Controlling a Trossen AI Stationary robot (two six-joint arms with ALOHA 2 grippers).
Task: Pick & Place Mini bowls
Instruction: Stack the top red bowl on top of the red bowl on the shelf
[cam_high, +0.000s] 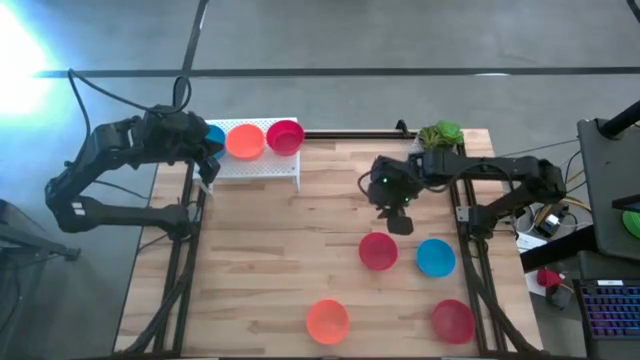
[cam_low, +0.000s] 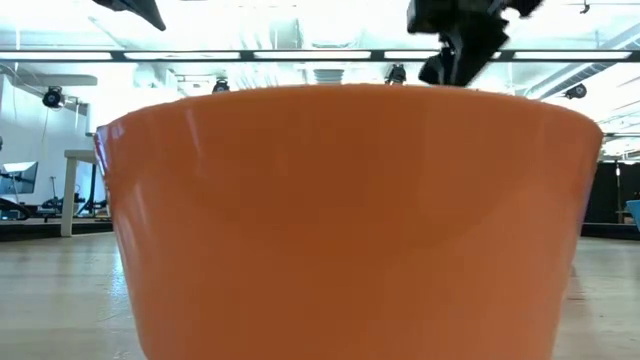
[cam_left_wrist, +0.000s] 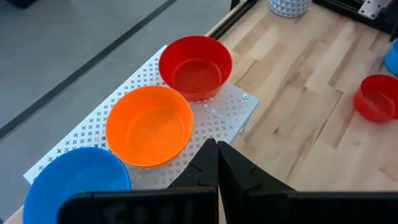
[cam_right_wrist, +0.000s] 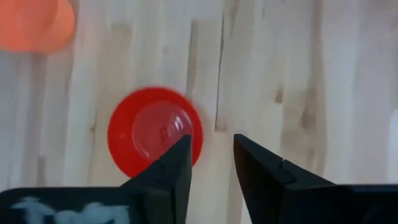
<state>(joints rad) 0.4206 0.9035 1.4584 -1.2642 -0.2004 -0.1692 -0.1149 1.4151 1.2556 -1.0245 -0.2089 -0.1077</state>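
Hovering over red bowl (cam_high: 377, 250) — right pincer (cam_high: 400, 222) open, empty.

No readable text, label, brand, number or sign shows in any view, neither on the bowls nor on the table

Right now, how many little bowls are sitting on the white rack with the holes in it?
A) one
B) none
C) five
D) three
D: the left wrist view shows a blue bowl, an orange bowl and a red bowl in a row on the white rack.
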